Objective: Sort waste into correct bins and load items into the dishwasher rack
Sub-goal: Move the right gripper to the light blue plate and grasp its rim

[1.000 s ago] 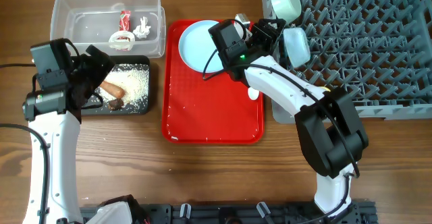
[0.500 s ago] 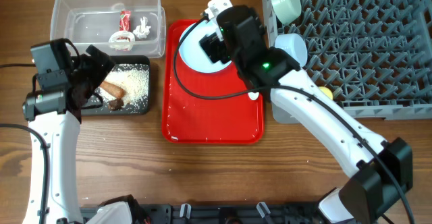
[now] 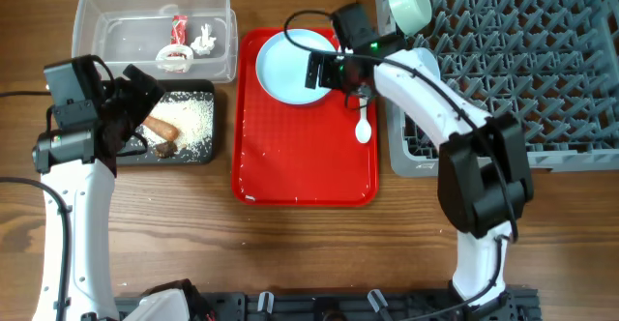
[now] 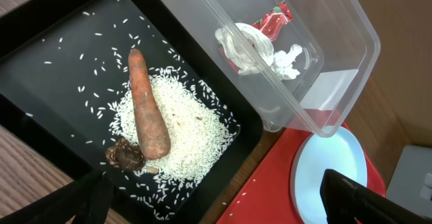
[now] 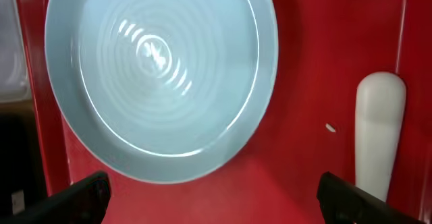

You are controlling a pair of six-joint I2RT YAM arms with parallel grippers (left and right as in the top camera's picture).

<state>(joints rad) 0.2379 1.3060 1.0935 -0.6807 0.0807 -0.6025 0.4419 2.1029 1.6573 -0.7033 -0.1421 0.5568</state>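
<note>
The pale blue round plate (image 3: 285, 65) lies flat and right side up on the red plastic tray (image 3: 300, 166), at the tray's far end near the middle of the bench's far edge. The right claw (image 5: 212, 197) hangs over it, released, fingers spread wide with nothing between them. The left claw (image 4: 209, 197) is likewise released and empty above the black tray (image 4: 40, 69) of rice and a carrot (image 4: 145, 109), near the bench's left edge.

The plate looks glazed and stiff, so probably slick, moderately heavy and liable to chip if dropped. Lying flat, it offers only its raised rim; the near-right part of the rim, closest to the right claw, seems the likeliest hold, with one finger under the lip. The far rim sits close against the tray's wall and gives little room.

A white spoon (image 3: 363, 126) lies just beside the plate, toward the tray's right edge, light and smooth. The tray's surface is glossy, with a stray rice grain or two. The grey dishwasher rack (image 3: 522, 79) fills the far right corner, a pale green bowl (image 3: 408, 4) in it; a clear plastic bin (image 3: 97, 21) with wrappers sits at the far left.
</note>
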